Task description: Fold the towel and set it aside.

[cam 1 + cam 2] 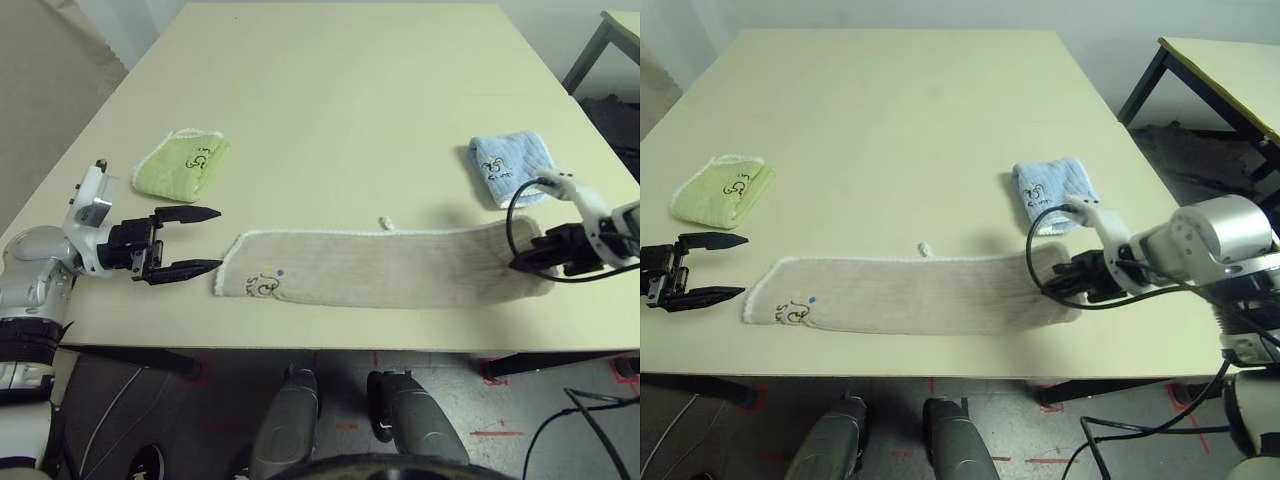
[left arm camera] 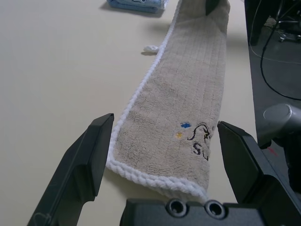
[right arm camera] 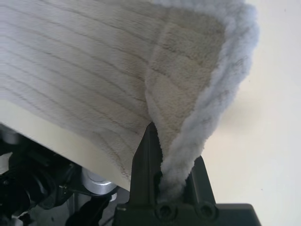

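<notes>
The beige towel [image 1: 380,265] lies as a long strip along the table's front edge, with its logo [image 1: 262,285] at the left end and a small white loop [image 1: 383,222] on its far edge. My left gripper [image 1: 212,240] hovers open just left of that end, and the towel's edge [image 2: 188,84] lies below and just beyond its fingertips. My right gripper [image 1: 525,258] is shut on the towel's right end, which it holds lifted. The wrist view shows the cloth's white-stitched corner [image 3: 188,103] pinched in the gripper [image 3: 162,155].
A folded light green towel [image 1: 183,163] lies at the left, behind my left gripper. A folded light blue towel [image 1: 510,165] lies at the right, behind my right gripper. The table [image 1: 340,90] stretches far back. A black cable [image 1: 515,215] loops off my right wrist.
</notes>
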